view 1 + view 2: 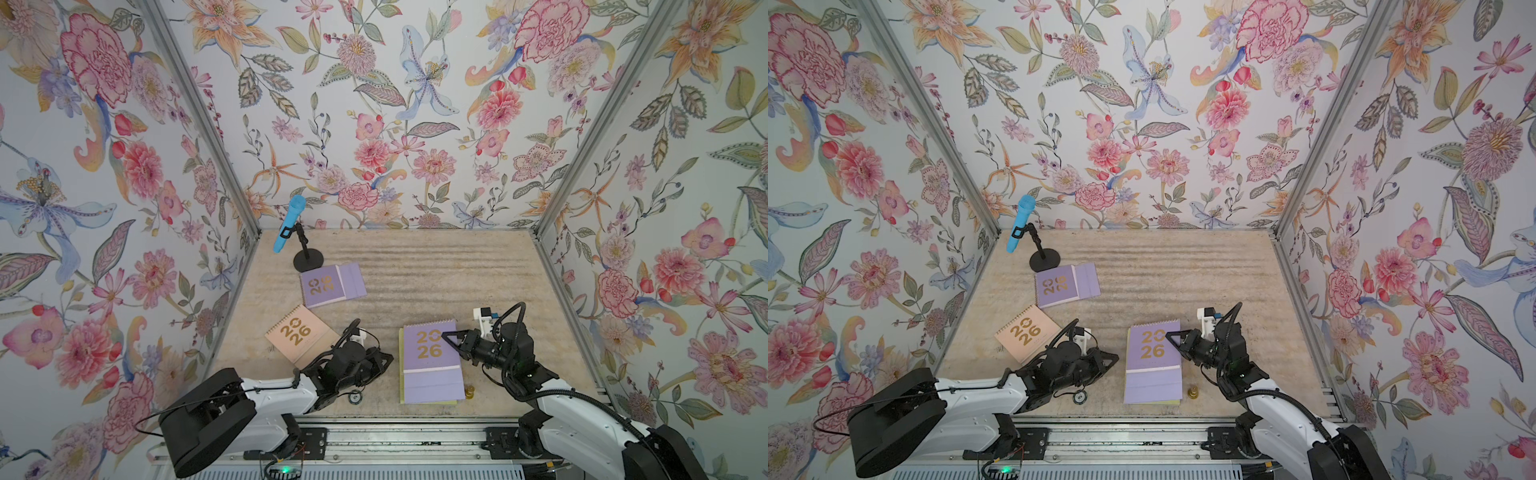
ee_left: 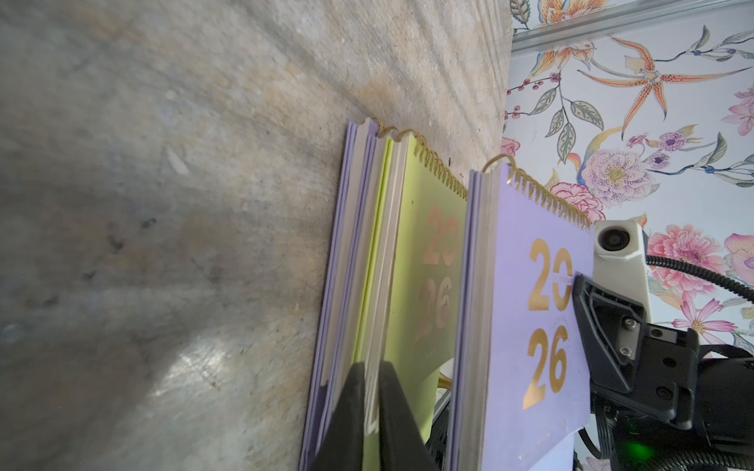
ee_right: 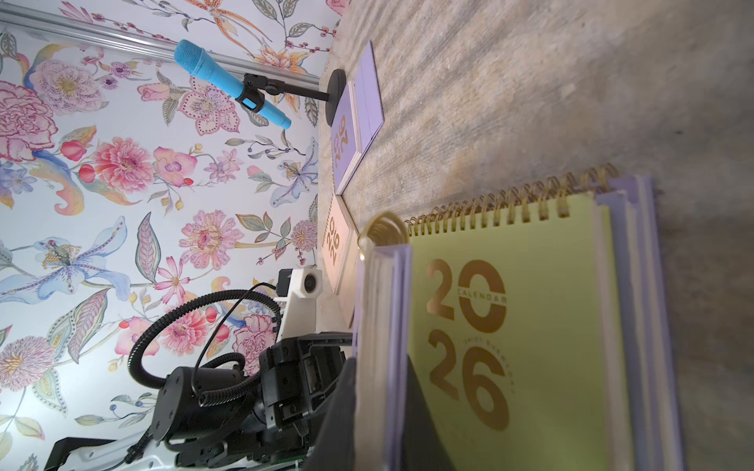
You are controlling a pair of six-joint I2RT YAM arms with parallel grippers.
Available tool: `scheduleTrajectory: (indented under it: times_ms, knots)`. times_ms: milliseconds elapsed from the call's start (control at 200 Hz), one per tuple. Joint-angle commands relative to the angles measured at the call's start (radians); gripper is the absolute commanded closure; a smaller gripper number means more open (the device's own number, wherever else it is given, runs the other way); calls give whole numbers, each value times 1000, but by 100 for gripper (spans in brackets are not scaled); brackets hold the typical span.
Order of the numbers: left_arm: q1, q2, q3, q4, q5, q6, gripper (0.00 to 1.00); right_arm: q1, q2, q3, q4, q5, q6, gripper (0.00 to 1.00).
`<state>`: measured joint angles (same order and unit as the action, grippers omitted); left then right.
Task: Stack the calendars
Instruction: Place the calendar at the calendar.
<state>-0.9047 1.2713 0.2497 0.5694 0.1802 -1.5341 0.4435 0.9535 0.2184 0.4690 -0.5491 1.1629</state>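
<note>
A stack of calendars lies near the table's front middle. My right gripper (image 1: 444,336) (image 3: 381,367) is shut on the right edge of the top lilac calendar (image 1: 430,349) (image 1: 1152,349) (image 2: 530,318), holding it tilted off the stack. Under it lies a yellow-green calendar (image 2: 424,285) (image 3: 530,326), with my left gripper (image 1: 390,357) (image 2: 372,367) just off its left edge. A further lilac calendar (image 2: 347,244) lies at the bottom. Two calendars lie apart on the table: a peach one (image 1: 297,332) (image 1: 1025,332) at the left and a lilac one (image 1: 330,284) (image 1: 1065,284) farther back.
A blue microphone (image 1: 289,224) leans on a black stand (image 1: 308,261) at the back left, right behind the far lilac calendar. A small gold object (image 1: 469,391) sits by the stack's front right corner, a small round one (image 1: 354,398) under my left arm. Floral walls enclose three sides.
</note>
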Motion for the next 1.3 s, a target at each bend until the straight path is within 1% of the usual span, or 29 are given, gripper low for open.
scheduleTrajectory:
  times_ms: [0, 150, 340, 981, 1296]
  knots:
    - [-14, 28, 28, 44, 15, -12, 90, -3, 11, 35, 90, -58, -9, 100]
    - [-14, 59, 43, 65, 24, -13, 93, -8, 20, 29, 86, -52, -27, 100]
    - [-14, 77, 58, 67, 28, -11, 96, -40, 38, 21, 117, -71, -25, 100]
    - [-25, 120, 71, 85, 30, -20, 97, -42, 127, 6, 202, -81, -29, 100]
    - [-26, 124, 71, 85, 29, -21, 97, -38, 148, 6, 183, -73, -47, 100]
